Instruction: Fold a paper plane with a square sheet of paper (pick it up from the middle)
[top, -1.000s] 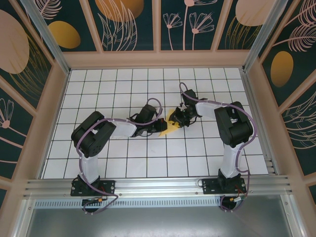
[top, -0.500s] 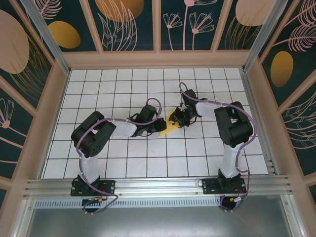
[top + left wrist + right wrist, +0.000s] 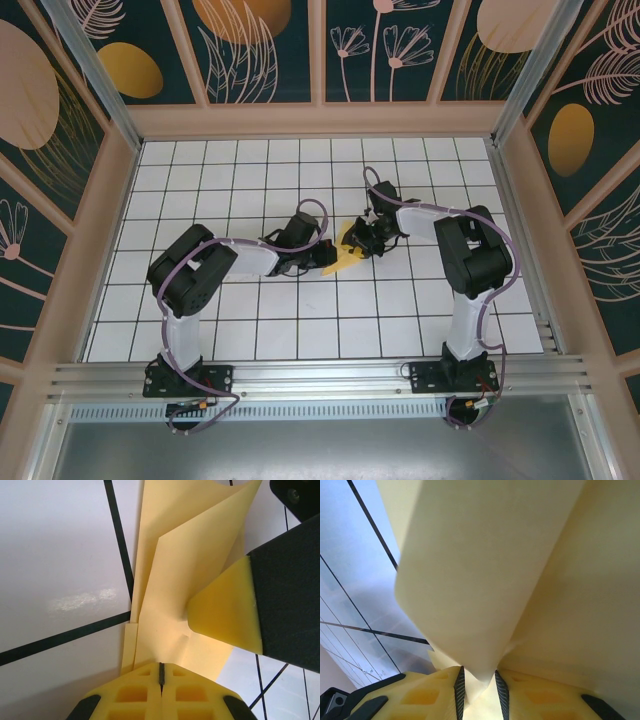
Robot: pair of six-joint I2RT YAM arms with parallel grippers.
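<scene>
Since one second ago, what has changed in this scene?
Nearly nothing. The left arm's elbow seems to have shifted very slightly toward the centre. The left gripper stays shut and the right gripper part open on the partly folded yellow paper, which has not moved.

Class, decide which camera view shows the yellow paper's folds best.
Left wrist: the yellow paper shows sharp creases and layered flaps. Right wrist gives a blurred, curved close-up; the top view, just a small yellow sliver.
</scene>
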